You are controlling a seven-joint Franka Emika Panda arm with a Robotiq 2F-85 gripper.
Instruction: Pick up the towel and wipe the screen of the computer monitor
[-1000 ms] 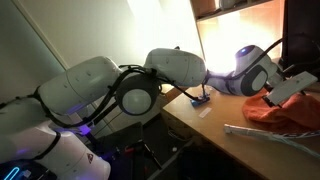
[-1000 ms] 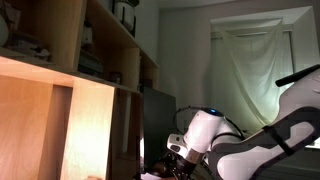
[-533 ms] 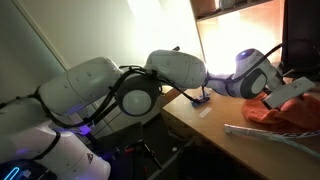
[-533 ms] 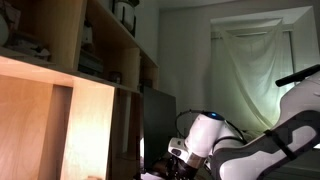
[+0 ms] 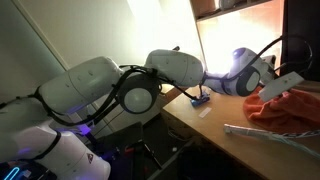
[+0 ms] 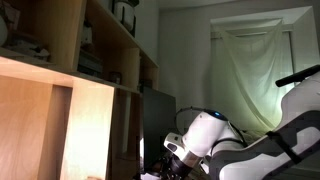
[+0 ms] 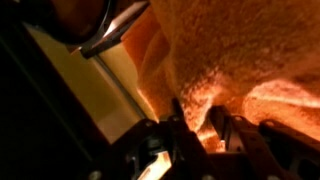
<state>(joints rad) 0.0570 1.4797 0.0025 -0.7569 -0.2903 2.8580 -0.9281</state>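
One arm (image 5: pixel 175 65), mine, reaches out over the desk (image 5: pixel 205 125). One computer monitor (image 6: pixel 158 120) stands dark and upright by the desk, near my wrist. One towel (image 5: pixel 292 108) lies heaped on the desk top, right under my wrist. One gripper (image 7: pixel 199 125) is down in it: in the wrist view its two fingers (image 7: pixel 176 128) are closing on a raised fold, not yet pinching the towel between them. I judge the pick-up step is in hand, with no wiping begun. Next I would need to pinch the fold and lift clear of the desk without losing it, then carry the cloth to the screen and press it flat.
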